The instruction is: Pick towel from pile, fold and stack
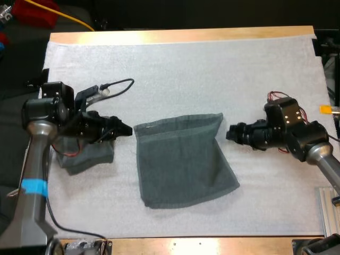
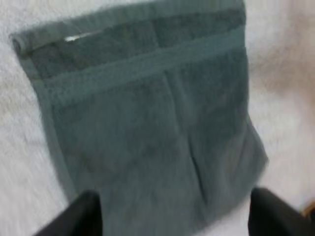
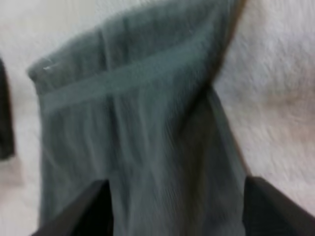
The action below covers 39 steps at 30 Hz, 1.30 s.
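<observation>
On the white mat (image 1: 212, 64), a flat grey-green towel (image 1: 180, 159) lies mid-table. My left gripper (image 1: 126, 130) is just off its left edge and my right gripper (image 1: 230, 133) just off its right. Both sets of jaws are spread wide and hold nothing. A folded towel (image 1: 87, 155) lies under my left arm.

wooden table (image 1: 180, 36), white mat (image 1: 212, 74) (lightly textured)

High view from behind, facing forward and down over table (image 1: 186, 36); 2 wrist views close, facing down; flat towel (image 1: 180, 159) shared by all 3
</observation>
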Motion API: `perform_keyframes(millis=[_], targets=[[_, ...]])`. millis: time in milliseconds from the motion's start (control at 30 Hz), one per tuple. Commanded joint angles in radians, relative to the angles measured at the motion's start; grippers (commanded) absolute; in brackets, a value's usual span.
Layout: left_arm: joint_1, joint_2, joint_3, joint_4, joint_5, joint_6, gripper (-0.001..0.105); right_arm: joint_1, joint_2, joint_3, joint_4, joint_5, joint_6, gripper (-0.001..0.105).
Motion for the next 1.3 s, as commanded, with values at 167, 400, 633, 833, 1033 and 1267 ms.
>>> perform_keyframes(millis=[167, 400, 633, 833, 1033, 1267], targets=[[-0.089, -0.130, -0.004, 0.071, -0.078, 0.021, 0.060, -0.006, -0.081, -0.005, 0.192, 0.034, -0.099, 0.056], [-0.240, -0.239, -0.004, 0.148, -0.205, 0.016, 0.060, -0.006, -0.174, -0.005, 0.366, 0.037, -0.172, 0.056], [-0.338, -0.361, 0.046, 0.193, -0.266, -0.042, 0.060, -0.006, -0.284, -0.005, 0.458, 0.037, -0.175, 0.056], [-0.360, -0.477, 0.113, 0.201, -0.251, -0.092, 0.060, -0.006, -0.355, -0.004, 0.493, 0.037, -0.175, 0.056], [-0.360, -0.547, 0.121, 0.201, -0.154, -0.102, 0.060, -0.006, -0.371, 0.074, 0.456, 0.007, -0.175, 0.056], [-0.360, -0.563, 0.121, 0.201, -0.095, -0.102, 0.060, -0.006, -0.368, 0.214, 0.261, 0.007, -0.127, 0.055]])
